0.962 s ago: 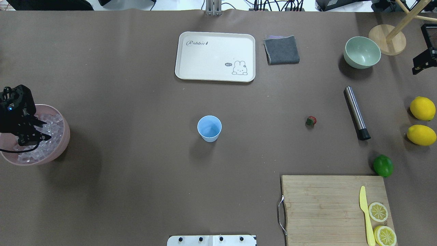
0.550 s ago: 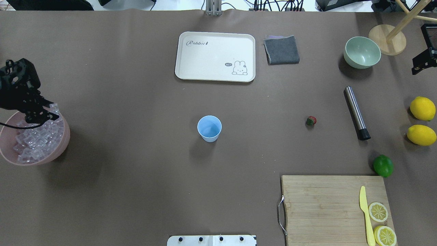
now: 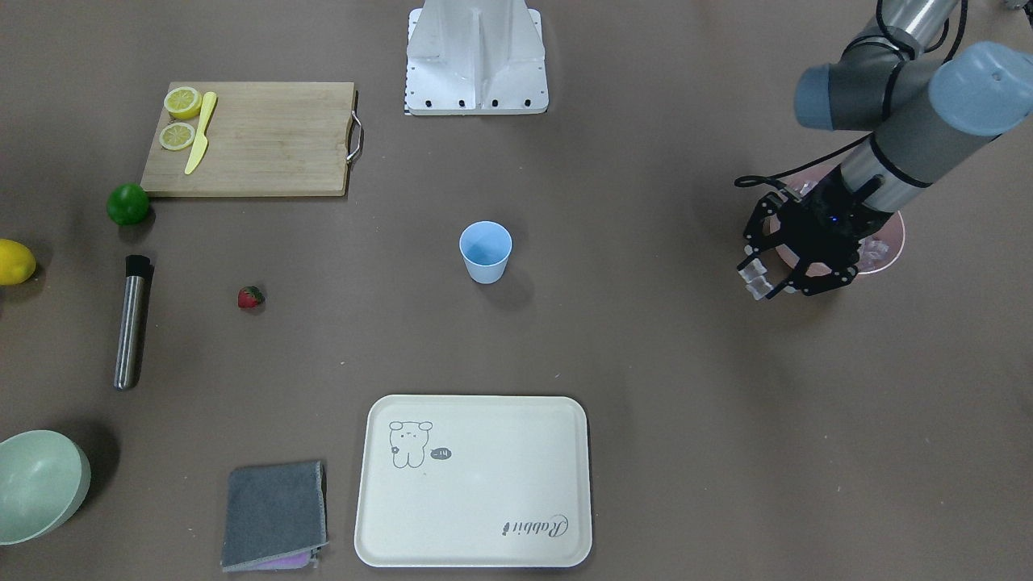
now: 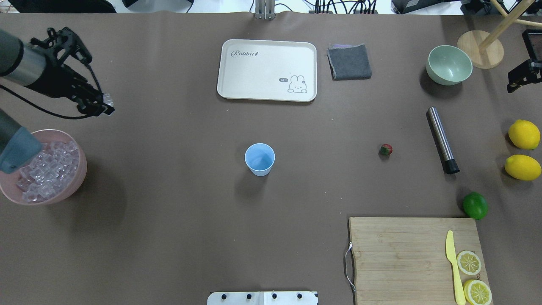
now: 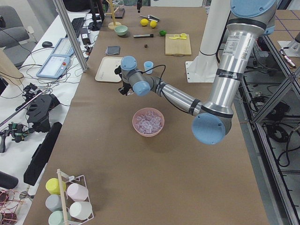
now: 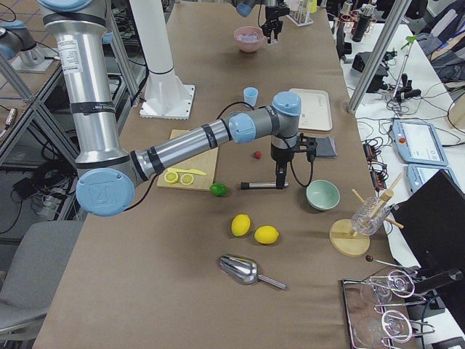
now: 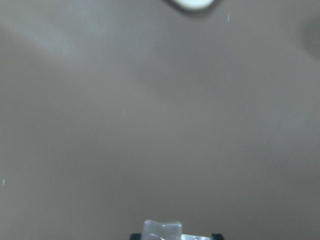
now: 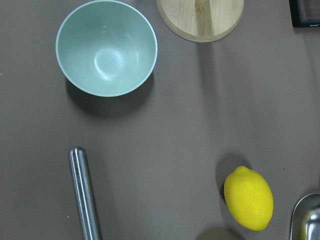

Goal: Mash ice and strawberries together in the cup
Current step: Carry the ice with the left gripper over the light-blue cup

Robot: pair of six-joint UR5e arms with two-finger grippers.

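The left gripper (image 3: 759, 281) has its two black fingers clenched on a small cluster of clear ice (image 3: 754, 274). The left wrist view shows two cubes (image 7: 162, 230) at the bottom edge, pinched between the tips over bare brown table. From overhead the gripper (image 4: 105, 103) hangs above open table beyond the far rim of the pink bowl (image 4: 81, 169), with the cubes (image 4: 108, 99) glinting at its tip. The forearm runs back to the view's left edge and the elbow joint covers part of the bowl. More ice (image 4: 47, 173) is heaped in that bowl. The light-blue cup (image 4: 259, 159) stands upright at mid-table, well apart from the held ice, and only bare table lies between them. Beyond the cup lie the cream rabbit tray (image 4: 254, 76) and a folded grey cloth (image 4: 349, 62). The strawberry (image 4: 385, 149) lies alone further toward the robot's right, near a steel muddler (image 4: 440, 137) with a black tip. Around these sit a pale green bowl (image 4: 449, 65), a round wooden stand base (image 4: 480, 48), two lemons (image 4: 524, 134), a lime (image 4: 475, 205), and a cutting board (image 4: 402, 254) carrying a yellow knife (image 4: 453, 262) and lemon halves (image 4: 468, 262). The right gripper (image 6: 279, 178) points straight down near the muddler and the green bowl, well away from the strawberry and the cup. Its fingers are parted.
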